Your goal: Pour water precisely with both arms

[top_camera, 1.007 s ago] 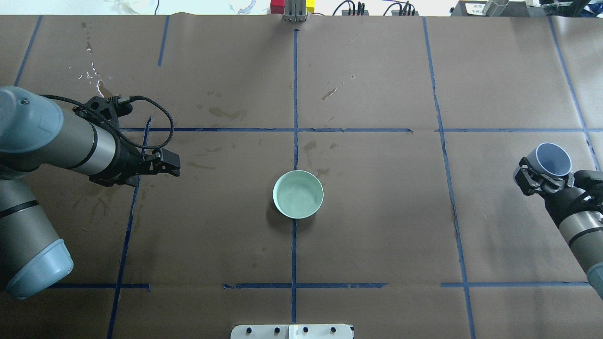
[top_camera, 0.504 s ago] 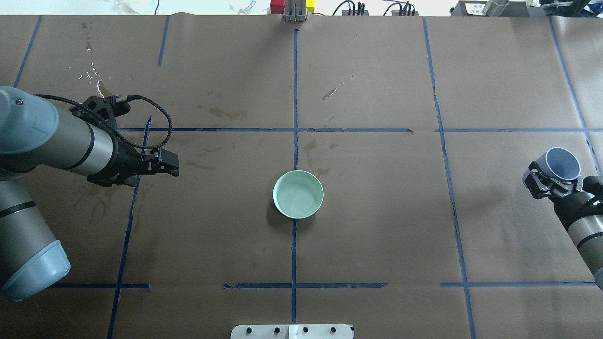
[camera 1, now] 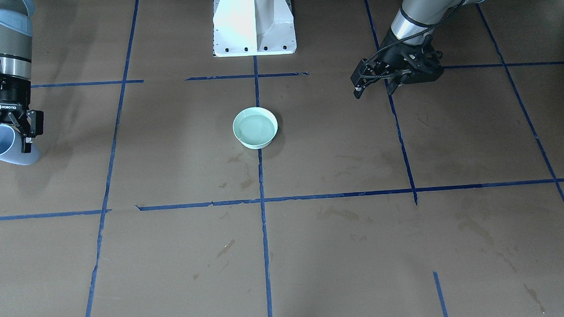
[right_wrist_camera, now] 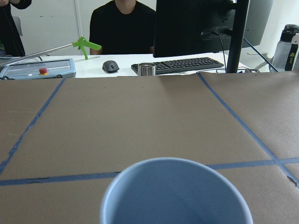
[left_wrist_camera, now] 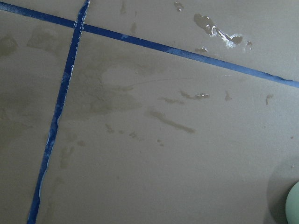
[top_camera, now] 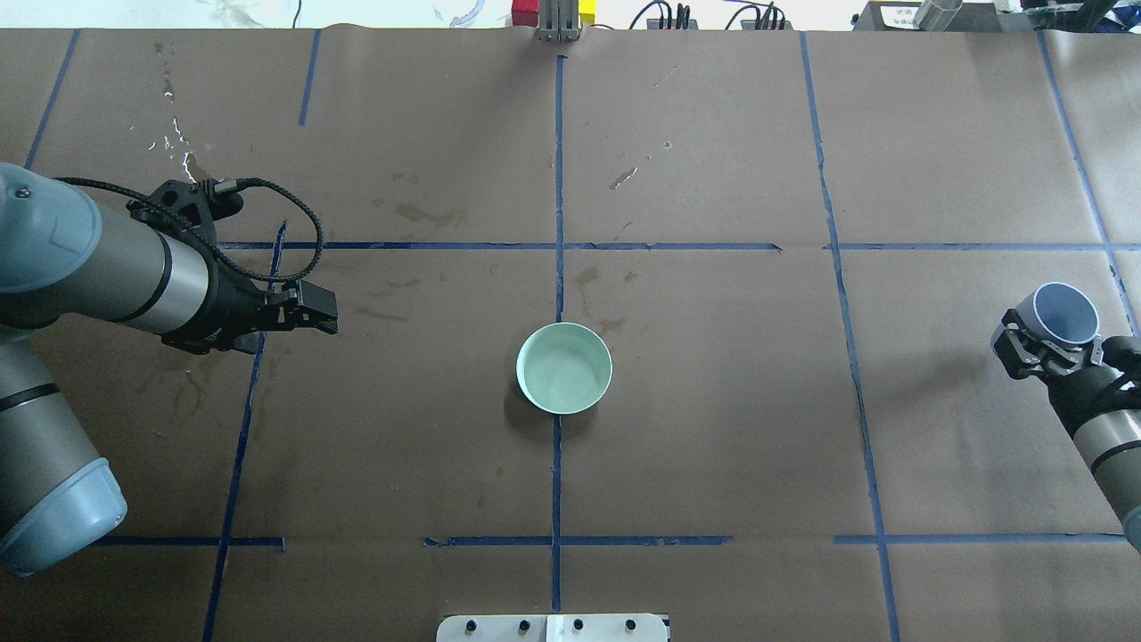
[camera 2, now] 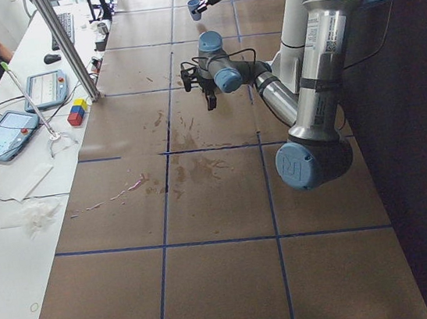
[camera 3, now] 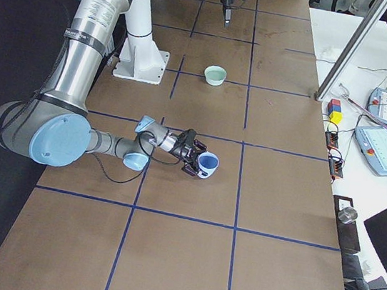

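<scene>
A mint-green bowl (top_camera: 564, 367) stands at the table's middle; no water shows in it. My right gripper (top_camera: 1043, 349) is shut on a light blue cup (top_camera: 1065, 314) near the table's right edge, far from the bowl. The cup (camera 1: 5, 148) is held upright; its inside (right_wrist_camera: 173, 196) shows no water. My left gripper (top_camera: 328, 316) hangs left of the bowl, well apart from it. It is open and holds nothing. The bowl's rim (left_wrist_camera: 294, 205) just shows in the left wrist view.
Spilt water (top_camera: 178, 143) glistens at the far left, and wet marks (left_wrist_camera: 219, 32) lie on the brown paper. Blue tape lines (top_camera: 559, 178) divide the table. The white pedestal (camera 1: 254, 23) stands at the robot's edge. Operators, a keyboard (right_wrist_camera: 180, 66) and tablets sit beyond the far edge.
My right gripper has moved the blue cup a little to the right, away from the bowl. My left arm has hardly moved. The bowl has not moved.
</scene>
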{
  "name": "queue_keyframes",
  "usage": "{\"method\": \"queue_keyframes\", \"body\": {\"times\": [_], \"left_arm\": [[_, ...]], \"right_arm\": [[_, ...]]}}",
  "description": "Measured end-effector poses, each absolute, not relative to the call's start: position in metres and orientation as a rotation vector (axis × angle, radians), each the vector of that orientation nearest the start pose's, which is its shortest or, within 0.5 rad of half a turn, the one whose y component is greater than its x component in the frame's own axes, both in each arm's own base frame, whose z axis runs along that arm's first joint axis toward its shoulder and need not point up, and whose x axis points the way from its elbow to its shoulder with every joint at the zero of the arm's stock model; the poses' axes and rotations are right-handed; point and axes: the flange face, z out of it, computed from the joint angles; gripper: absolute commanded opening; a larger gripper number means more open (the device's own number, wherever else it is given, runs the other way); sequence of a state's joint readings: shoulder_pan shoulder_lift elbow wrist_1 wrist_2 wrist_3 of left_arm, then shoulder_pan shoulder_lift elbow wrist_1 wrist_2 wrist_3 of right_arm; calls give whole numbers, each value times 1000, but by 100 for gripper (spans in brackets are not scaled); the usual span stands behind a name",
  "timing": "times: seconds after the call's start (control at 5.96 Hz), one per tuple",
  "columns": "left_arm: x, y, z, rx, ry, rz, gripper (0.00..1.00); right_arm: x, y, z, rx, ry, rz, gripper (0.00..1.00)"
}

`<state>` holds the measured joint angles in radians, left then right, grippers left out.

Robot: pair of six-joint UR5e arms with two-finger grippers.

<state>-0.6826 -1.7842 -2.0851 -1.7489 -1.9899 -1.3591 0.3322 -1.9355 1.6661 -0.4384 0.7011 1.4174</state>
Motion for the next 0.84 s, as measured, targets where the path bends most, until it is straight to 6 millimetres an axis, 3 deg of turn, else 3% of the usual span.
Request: {"method": "queue_keyframes", "body": {"times": [0.17,0.67,0.84], "left_arm": [[342,-397,294,34,974,-243,100],[341,-397,294,35,975,-243,100],[341,-397,294,35,975,-243,100]], "right_arm": [[-254,-309,630,990,-592,533,29],[-255,-308,635,984,-585,524,33],[-256,-308,636,982,-584,521,42]]}}
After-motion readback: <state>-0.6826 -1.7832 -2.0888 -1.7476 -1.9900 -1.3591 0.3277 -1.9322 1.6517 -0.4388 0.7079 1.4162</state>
